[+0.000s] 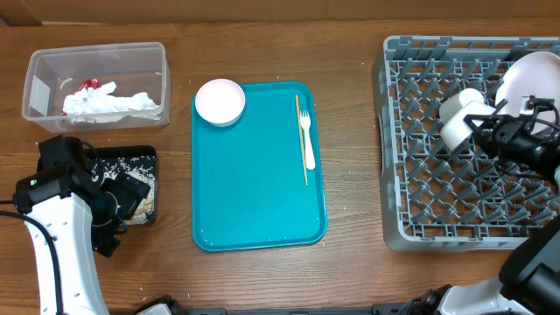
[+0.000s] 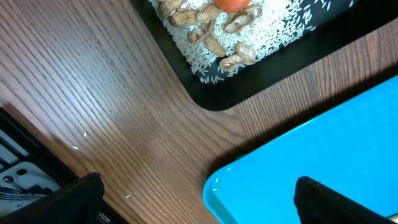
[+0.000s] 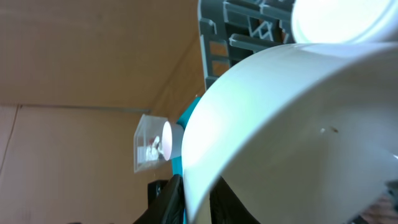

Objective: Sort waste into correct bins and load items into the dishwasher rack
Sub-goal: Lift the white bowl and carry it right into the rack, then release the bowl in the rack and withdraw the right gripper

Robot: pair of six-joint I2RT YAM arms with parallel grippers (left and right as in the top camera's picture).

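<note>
at the rack [image 1: 420, 192] on the right, my right claw [image 1: 479, 131] meets the rim of a small white bowl [image 3: 298, 124], clamped or not i cannot tell; it looks light, stiff, slick and chippable, best pinched at the rim.

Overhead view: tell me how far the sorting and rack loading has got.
Done: napkins and red wrapper in the clear tub; rice and peanut shells in the black tray; plate and cup in the rack. In hand: the right fingers straddle the rim of a white bowl at the rack. Remaining: one small bowl, plus a fork, on the teal tray.
</note>
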